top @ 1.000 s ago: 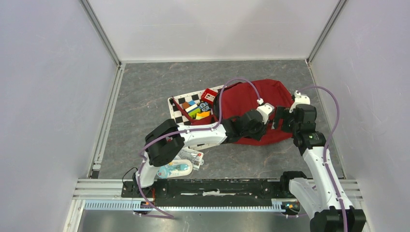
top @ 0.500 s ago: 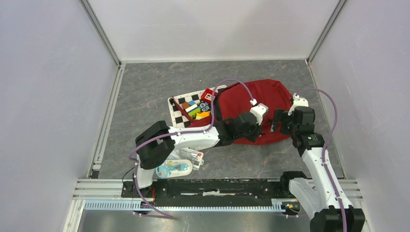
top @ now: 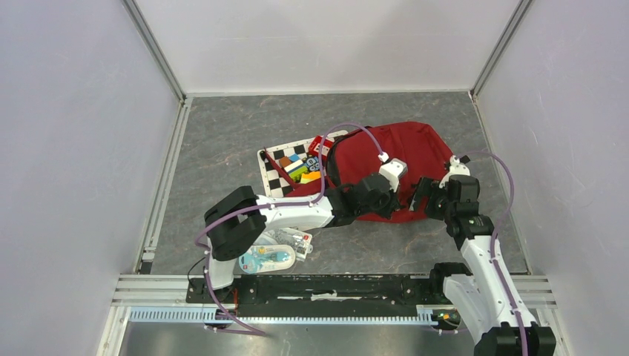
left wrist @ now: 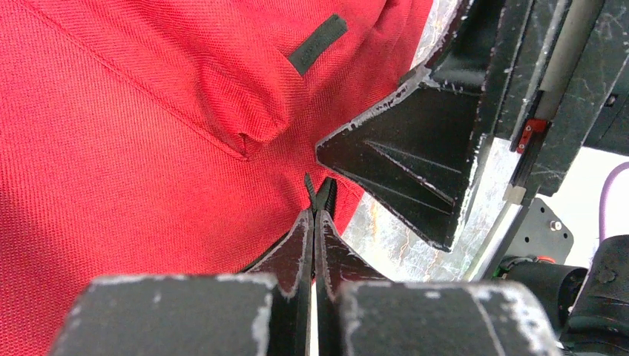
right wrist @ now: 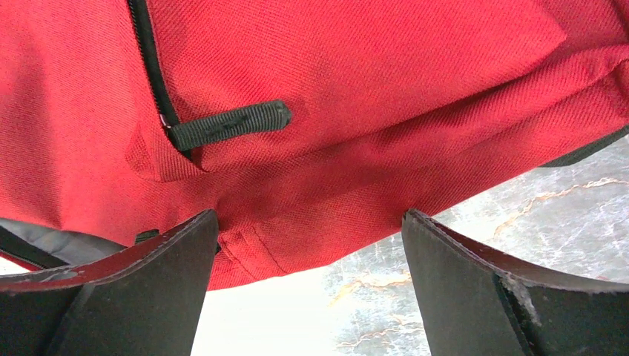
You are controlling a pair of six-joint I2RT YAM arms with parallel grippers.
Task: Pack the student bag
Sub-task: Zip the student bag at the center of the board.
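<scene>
jaws of left gripper (left wrist: pixel 315 215) pressed together at near edge of student bag (top: pixel 415 148); cannot tell if fabric pinched. right gripper (right wrist: pixel 308 215) jaws wide apart, straddling bag hem below black zipper pull (right wrist: pixel 230 124). bag lies on grey table (top: pixel 222 148), right of centre, against checkered board (top: pixel 273 174).

Setting: robot test cell in a lab.
You see a grey table (top: pixel 222 133) walled by white panels (top: pixel 74 148) on metal rails (top: pixel 162 193), a checkerboard sheet (top: pixel 273 178), left arm (top: pixel 297 211) and right arm (top: pixel 486 259) bolted at the edge.
</scene>
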